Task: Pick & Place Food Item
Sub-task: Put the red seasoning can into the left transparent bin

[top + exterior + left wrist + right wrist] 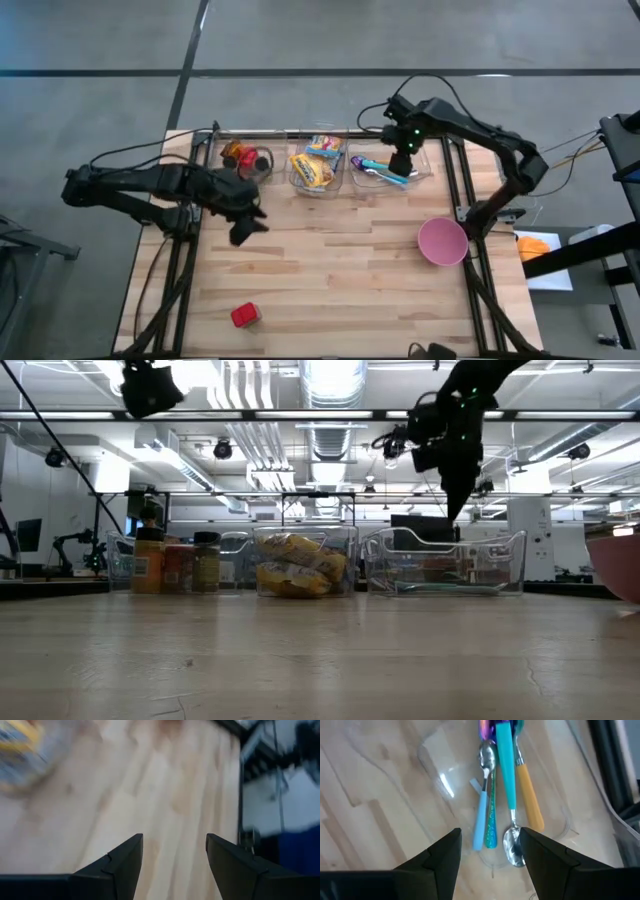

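Observation:
Three clear bins stand along the table's far edge. The middle bin holds yellow snack packets (313, 166) (290, 565), the left bin holds jars (245, 156) (175, 562), and the right bin holds spoons and other utensils (381, 169) (495, 785). A small red item (245, 315) lies near the table's front left. My right gripper (401, 166) (490, 840) hangs open above the utensil bin, pointing down, nothing between its fingers. My left gripper (243, 231) (174, 845) is open over bare wood in front of the jar bin.
A pink bowl (442, 241) (618, 565) sits on the right side of the table. Black frame rails run along the left and right table edges. Bare wood (330, 270) spans the middle and the front of the table.

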Robot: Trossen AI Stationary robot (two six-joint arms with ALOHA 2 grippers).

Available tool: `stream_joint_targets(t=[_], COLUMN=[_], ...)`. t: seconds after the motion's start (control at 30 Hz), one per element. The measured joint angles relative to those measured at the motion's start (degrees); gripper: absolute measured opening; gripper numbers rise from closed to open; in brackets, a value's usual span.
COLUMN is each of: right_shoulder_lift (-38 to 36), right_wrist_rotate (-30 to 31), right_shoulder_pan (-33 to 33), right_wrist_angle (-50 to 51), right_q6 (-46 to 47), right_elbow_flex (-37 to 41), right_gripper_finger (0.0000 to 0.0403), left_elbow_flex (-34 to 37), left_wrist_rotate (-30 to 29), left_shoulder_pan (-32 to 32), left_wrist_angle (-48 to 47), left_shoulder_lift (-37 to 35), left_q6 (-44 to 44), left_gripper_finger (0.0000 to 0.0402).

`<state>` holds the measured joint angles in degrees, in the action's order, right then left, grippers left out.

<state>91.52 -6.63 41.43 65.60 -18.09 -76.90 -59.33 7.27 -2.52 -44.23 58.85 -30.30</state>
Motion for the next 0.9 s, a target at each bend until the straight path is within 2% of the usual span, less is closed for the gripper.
stream_joint_targets(t=[0.13,0.3,0.57,0.67,0.9], right_shoulder_lift=[-4.5,-9.1,-12.5,-12.8,-12.4], right_wrist_rotate=[0.0,0.1,0.2,0.7,1.2], right_shoulder_pan=[-1.3,-2.9,-6.1,-7.6,-9.8], right_wrist_angle=[-0.2,-0.4,-0.5,-0.6,-1.3], right_q6=[2.9,7.4,14.0,16.1,20.0], right_elbow_flex=[1.0,2.2,3.0,3.3,4.4], right_gripper_finger=[0.02,0.02,0.02,0.02,0.02], left_elbow_flex=[-0.6,-1.0,-2.3,-2.4,-2.3], left_wrist_rotate=[0.4,0.0,0.2,0.2,1.1], left_shoulder_pan=[-6.6,-16.0,-29.6,-33.1,-38.0], left_wrist_angle=[-5.0,-8.2,-10.2,-10.2,-9.1], left_shoulder_lift=[0.0,1.3,8.5,10.7,14.9], left_q6=[-0.6,-6.3,-11.9,-14.5,-27.6], left_gripper_finger=[0.0224,0.0224,0.0223,0.0223,0.0223])
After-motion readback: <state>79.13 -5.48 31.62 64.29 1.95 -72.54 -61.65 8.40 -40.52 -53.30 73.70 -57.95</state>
